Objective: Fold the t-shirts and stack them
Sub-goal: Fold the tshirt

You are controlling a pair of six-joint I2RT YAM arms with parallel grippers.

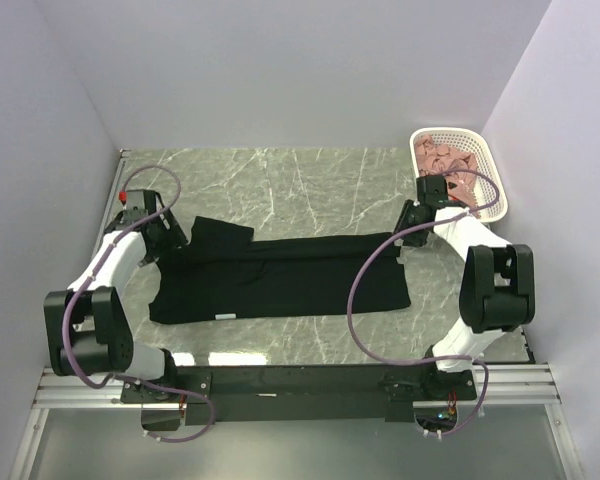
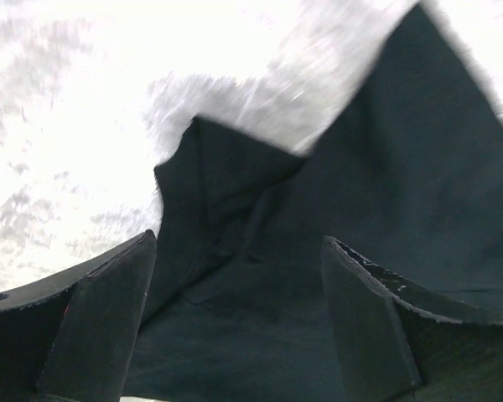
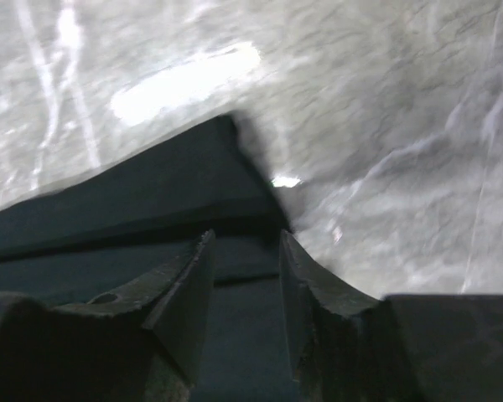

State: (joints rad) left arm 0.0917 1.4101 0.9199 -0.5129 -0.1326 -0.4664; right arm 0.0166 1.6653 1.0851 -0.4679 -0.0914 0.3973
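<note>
Shirt (image 1: pixel 280 278) lies flat on the worktop (image 1: pixel 280 180), likely awaiting another fold; my left end effector (image 2: pixel 237 243) and right end effector (image 3: pixel 246 236) hang parted at its ends, empty.

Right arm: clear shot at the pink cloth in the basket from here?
Probably yes. The right gripper is open, holding nothing, over the black t-shirt; the open-topped white basket of pink cloth sits right beside that arm, nothing between.
</note>
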